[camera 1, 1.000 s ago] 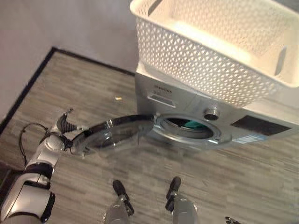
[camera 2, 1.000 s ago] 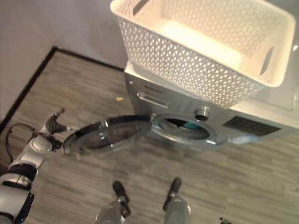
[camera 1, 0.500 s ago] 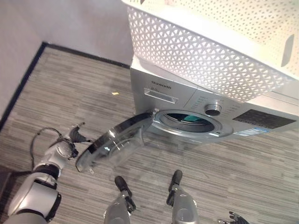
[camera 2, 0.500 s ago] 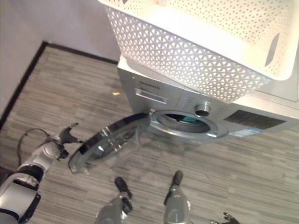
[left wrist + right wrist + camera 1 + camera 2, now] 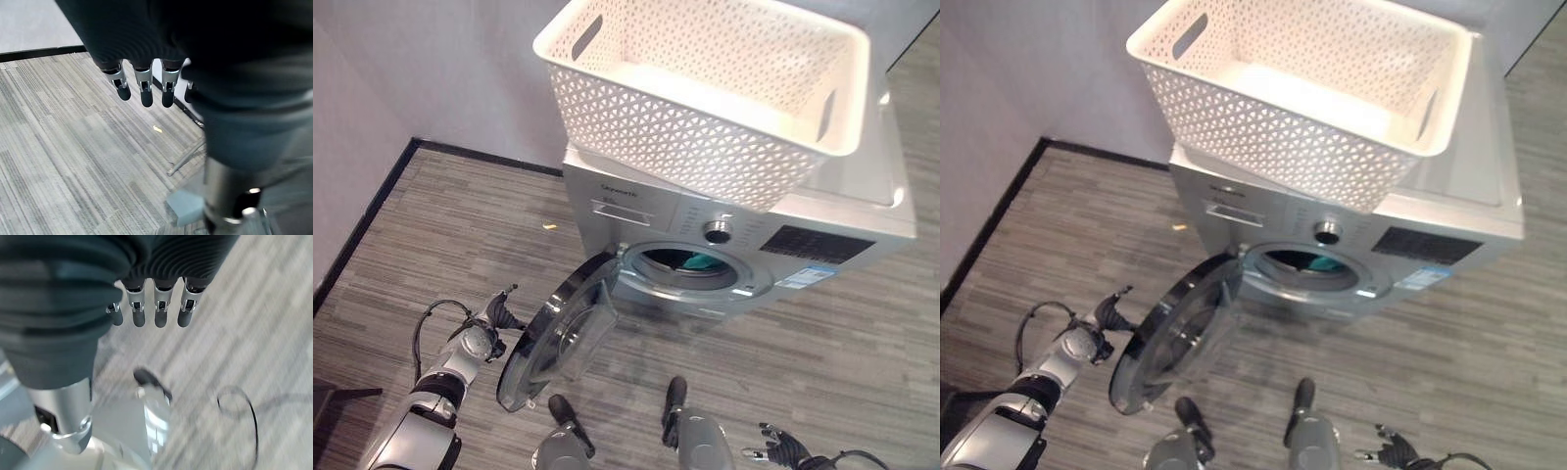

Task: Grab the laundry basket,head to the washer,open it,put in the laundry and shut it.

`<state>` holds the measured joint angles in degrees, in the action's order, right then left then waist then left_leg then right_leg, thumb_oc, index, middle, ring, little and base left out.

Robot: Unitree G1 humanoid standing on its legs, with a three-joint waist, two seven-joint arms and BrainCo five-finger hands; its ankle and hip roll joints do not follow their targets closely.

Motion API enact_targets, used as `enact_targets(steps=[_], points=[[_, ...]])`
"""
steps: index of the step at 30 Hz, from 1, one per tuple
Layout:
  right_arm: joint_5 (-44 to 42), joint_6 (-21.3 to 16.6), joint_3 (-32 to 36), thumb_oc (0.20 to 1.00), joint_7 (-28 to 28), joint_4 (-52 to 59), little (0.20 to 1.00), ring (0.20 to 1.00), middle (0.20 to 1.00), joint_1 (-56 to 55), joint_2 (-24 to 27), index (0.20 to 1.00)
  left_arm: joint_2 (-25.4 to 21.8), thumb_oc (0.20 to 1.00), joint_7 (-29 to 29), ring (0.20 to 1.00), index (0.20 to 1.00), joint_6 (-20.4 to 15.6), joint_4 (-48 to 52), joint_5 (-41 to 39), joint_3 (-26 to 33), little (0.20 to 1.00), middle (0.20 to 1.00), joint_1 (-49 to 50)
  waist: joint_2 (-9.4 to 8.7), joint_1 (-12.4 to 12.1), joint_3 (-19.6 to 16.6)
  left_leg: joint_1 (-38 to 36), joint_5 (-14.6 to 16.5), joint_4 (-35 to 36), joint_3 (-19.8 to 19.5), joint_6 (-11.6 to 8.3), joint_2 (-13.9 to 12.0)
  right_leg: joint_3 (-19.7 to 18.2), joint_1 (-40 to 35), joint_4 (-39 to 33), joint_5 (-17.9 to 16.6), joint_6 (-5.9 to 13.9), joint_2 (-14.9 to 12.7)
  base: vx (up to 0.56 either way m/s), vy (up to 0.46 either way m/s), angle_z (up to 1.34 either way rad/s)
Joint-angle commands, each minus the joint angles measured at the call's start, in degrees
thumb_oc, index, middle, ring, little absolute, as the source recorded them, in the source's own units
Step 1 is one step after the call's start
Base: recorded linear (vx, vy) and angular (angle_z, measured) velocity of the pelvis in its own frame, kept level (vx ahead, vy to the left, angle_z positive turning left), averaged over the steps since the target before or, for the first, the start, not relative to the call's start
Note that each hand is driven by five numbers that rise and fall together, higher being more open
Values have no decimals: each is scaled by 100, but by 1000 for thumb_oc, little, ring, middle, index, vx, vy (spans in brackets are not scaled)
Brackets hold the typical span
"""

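Moving my left hand (image 5: 496, 318) with relaxed fingers (image 5: 143, 88) just beside the half-open washer door (image 5: 558, 338), right hand (image 5: 781, 447) loose, laundry basket (image 5: 705, 88) atop the washer (image 5: 842, 225).

No text can be read. The washer (image 5: 862, 191) carries print on its front panel, all of it too small to make out. A short line of dark wording (image 5: 619, 193) sits near the panel's left edge, just above the detergent drawer (image 5: 612, 211). Faint markings ring the dial (image 5: 716, 232) at the middle of the panel, illegible. The dark display panel (image 5: 816, 244) toward the right edge shows no characters that can be told. A pale blue sticker (image 5: 806, 276) sits just below that display, at the panel's lower right, with tiny lines of print that cannot be read.
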<state>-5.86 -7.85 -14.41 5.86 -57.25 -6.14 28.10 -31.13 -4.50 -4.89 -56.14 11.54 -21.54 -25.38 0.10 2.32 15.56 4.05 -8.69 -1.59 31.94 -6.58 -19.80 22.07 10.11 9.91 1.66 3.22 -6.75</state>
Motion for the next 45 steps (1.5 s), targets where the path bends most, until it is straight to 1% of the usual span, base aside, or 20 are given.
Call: enact_targets(steps=[1, 3, 4, 9, 10, 13, 15, 21, 22, 25, 26, 27, 28, 30, 31, 35, 38, 39, 41, 45], points=[[44, -8, 169, 1000, -186, -177, 1000, 1000, 1000, 78, 258, 1000, 757, 1000, 263, 1000, 1000, -178, 572, -161, -143, 1000, 1000, -140, -49, 143, -10, 532, -1287, 537, -124, -575, -92, -203, -627, -187, 305, 273, 201, -127, -240, 0], [63, 17, 201, 1000, -224, -234, 1000, 1000, 1000, 125, 302, 1000, 989, 1000, 373, 1000, 1000, -190, 660, -204, -273, 1000, 1000, -109, -34, 161, -12, 455, -1183, 516, -172, -537, -62, -240, -656, -226, 308, 273, 209, -107, -206, -2], [77, 68, 304, 1000, -295, -438, 1000, 1000, 1000, 185, 332, 1000, 1445, 1000, 380, 1000, 1000, -140, 756, -296, -461, 1000, 1000, -120, -70, 183, -50, 405, -865, 287, -341, -433, 138, -274, -757, -433, 228, 264, 169, -42, -108, -7], [138, 127, 284, 1000, -356, -812, 1000, 1000, 1000, 278, 270, 1000, 2198, 1000, 543, 1000, 1000, -208, 808, -375, -1165, 1000, 1000, -345, -43, 284, -146, 408, -541, 16, -432, -242, 449, -332, -785, -763, -68, 256, 126, -75, -104, -6], [64, 181, 119, 1000, -358, -1024, 1000, 1000, 1000, 366, 114, 1000, 2782, 1000, 738, 1000, 1000, -320, 1012, -393, -1998, 1000, 1000, -803, -35, 444, -252, 365, -337, -133, -530, -200, 707, -437, -867, -948, -176, 267, 94, 1, -68, 2], [9, 197, 11, 1000, -366, -1078, 1000, 1000, 1000, 414, -42, 1000, 3165, 1000, 761, 1000, 1000, -363, 1172, -582, -2434, 1000, 1000, -958, -3, 551, -310, 319, -315, -160, -452, -203, 756, -442, -893, -1025, -221, 282, 74, 1, -26, 6], [-115, 181, -107, 1000, -360, -1004, 1000, 1000, 1000, 380, -120, 1000, 3516, 1000, 1040, 1000, 1000, -457, 1448, -854, -2909, 1000, 1000, -1173, 22, 611, -322, 372, -584, -193, -492, -289, 721, -466, -934, -1058, -226, 258, 68, 22, -5, -18], [-228, 164, -263, 1000, -310, -669, 1000, 1000, 1000, 228, -184, 1000, 3686, 1000, 1281, 1000, 1000, -371, 1655, -1101, -3265, 1000, 1000, -1392, 99, 750, -244, 445, -817, -265, -635, -323, 755, -593, -951, -1003, -201, 165, 98, 27, -15, 13], [-152, 164, -276, 1000, -339, -724, 1000, 1000, 1000, 195, -186, 1000, 3645, 1000, 1245, 1000, 1000, -355, 1543, -849, -3299, 1000, 1000, -1423, 137, 700, -177, 541, -954, -132, -781, -394, 766, -604, -929, -1079, -254, 177, 61, -23, 13, 9], [-383, 168, -93, 1000, -484, -632, 1000, 1000, 1000, 147, -262, 1000, 3533, 1000, 1055, 1000, 1000, -332, 1496, -619, -3136, 1000, 1000, -1493, 101, 749, -153, 664, -899, 10, -929, -394, 758, -537, -834, -1068, -313, 235, -122, -56, 45, 7], [-539, 191, -11, 1000, -508, -648, 1000, 1000, 1000, 192, -347, 1000, 3527, 1000, 936, 1000, 1000, -295, 1287, -590, -2994, 1000, 1000, -1538, 68, 906, -161, 471, -553, -233, -760, -334, 791, -492, -763, -1072, -353, 244, -198, -86, -10, 8], [-540, 191, -13, 1000, -508, -650, 1000, 1000, 1000, 200, -346, 1000, 3529, 1000, 932, 1000, 1000, -299, 1279, -588, -2989, 1000, 1000, -1546, 73, 904, -159, 490, -554, -247, -752, -318, 785, -495, -751, -1080, -377, 242, -195, -182, -36, -7], [-573, 232, -22, 1000, -473, -717, 1000, 1000, 1000, 98, -449, 1000, 3610, 1000, 808, 1000, 1000, -257, 864, -486, -2910, 1000, 1000, -1584, 75, 1103, -197, 93, -65, -426, -381, -265, 916, -377, -658, -1134, -485, 279, -231, -173, -1, -12], [-595, 248, -18, 1000, -462, -751, 1000, 1000, 1000, 29, -490, 1000, 3654, 1000, 798, 1000, 1000, -254, 731, -514, -2887, 1000, 1000, -1609, 96, 1190, -213, -99, 173, -362, -322, -205, 1046, -332, -597, -1128, -557, 310, -256, -150, 54, 32], [-626, 290, 16, 1000, -443, -930, 1000, 1000, 1000, -1, -592, 1000, 3723, 1000, 729, 1000, 1000, -216, 530, -609, -2809, 1000, 1000, -1627, 119, 1305, -279, -346, 473, -149, -312, -103, 1251, -253, -480, -1080, -669, 376, -295, -82, 95, 58], [-687, 316, 18, 1000, -420, -1117, 1000, 1000, 1000, 26, -694, 1000, 3778, 1000, 711, 1000, 1000, -202, 464, -642, -2823, 1000, 1000, -1585, 150, 1357, -337, -522, 603, 254, -256, 92, 1419, -319, -340, -963, -807, 453, -302, -88, 157, 20], [-653, 313, -128, 1000, -419, -1061, 1000, 1000, 1000, 130, -750, 1000, 3967, 1000, 834, 1000, 1000, -293, 771, -734, -3099, 1000, 1000, -1647, 51, 1354, -363, -538, 693, 360, -242, 195, 1549, -419, -219, -992, -993, 562, -371, -87, 155, -10], [-650, 261, -255, 1000, -325, -873, 1000, 1000, 1000, 84, -728, 1000, 4139, 1000, 1146, 1000, 1000, -406, 1294, -1348, -3415, 1000, 1000, -1543, -19, 1334, -373, -566, 753, 425, -225, 246, 1644, -473, -187, -1039, -1108, 654, -427, -47, 70, -20], [-747, 210, -231, 1000, -356, -726, 1000, 1000, 1000, 49, -722, 1000, 4233, 1000, 1326, 1000, 1000, -397, 1456, -1444, -3633, 1000, 1000, -1500, -54, 1320, -408, -584, 763, 479, -233, 282, 1714, -491, -167, -1049, -1167, 707, -485, -44, 96, -10], [-929, 158, -158, 1000, -585, -182, 1000, 1000, 1000, 192, -661, 1000, 4281, 1000, 1236, 1000, 1000, -400, 1699, -1363, -3755, 1000, 1000, -1668, -225, 1401, -286, -442, 947, 152, -218, 344, 1761, -627, -15, -844, -1196, 751, -589, -85, 111, 4]])
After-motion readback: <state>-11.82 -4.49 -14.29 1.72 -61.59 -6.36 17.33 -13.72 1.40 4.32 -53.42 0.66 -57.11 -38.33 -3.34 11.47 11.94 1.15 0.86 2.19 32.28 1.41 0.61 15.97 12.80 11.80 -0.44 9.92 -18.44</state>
